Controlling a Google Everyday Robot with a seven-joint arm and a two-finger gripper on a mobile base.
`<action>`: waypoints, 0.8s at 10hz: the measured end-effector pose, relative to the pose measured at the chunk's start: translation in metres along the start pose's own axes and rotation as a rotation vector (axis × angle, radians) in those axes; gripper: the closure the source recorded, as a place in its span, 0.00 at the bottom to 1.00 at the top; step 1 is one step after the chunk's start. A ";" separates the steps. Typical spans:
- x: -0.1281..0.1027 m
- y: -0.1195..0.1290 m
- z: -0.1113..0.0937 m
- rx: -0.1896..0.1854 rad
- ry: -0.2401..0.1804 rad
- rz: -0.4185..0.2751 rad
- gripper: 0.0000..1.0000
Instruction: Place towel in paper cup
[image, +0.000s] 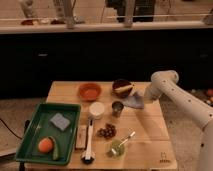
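The towel (133, 101) is a small blue-grey cloth at the right side of the wooden table (147, 135), just right of a dark bowl (122, 87). My gripper (143, 98) comes in from the right on the white arm, is open by the towel's right edge and hangs low over the table. The paper cup (96, 109) is white and stands upright near the table's middle, to the left of a small metal cup (117, 108). The towel is well to the right of the paper cup.
An orange bowl (90, 91) sits behind the paper cup. A green tray (50, 105) at the left holds a sponge (60, 121) and an orange (45, 145). A brush (88, 142), grapes (106, 131) and a green item (118, 147) lie at the front.
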 end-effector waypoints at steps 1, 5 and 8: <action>-0.002 -0.001 -0.007 0.020 -0.005 0.003 0.23; -0.009 -0.004 -0.014 0.058 -0.012 0.002 0.20; -0.020 -0.014 -0.005 0.052 -0.012 0.008 0.20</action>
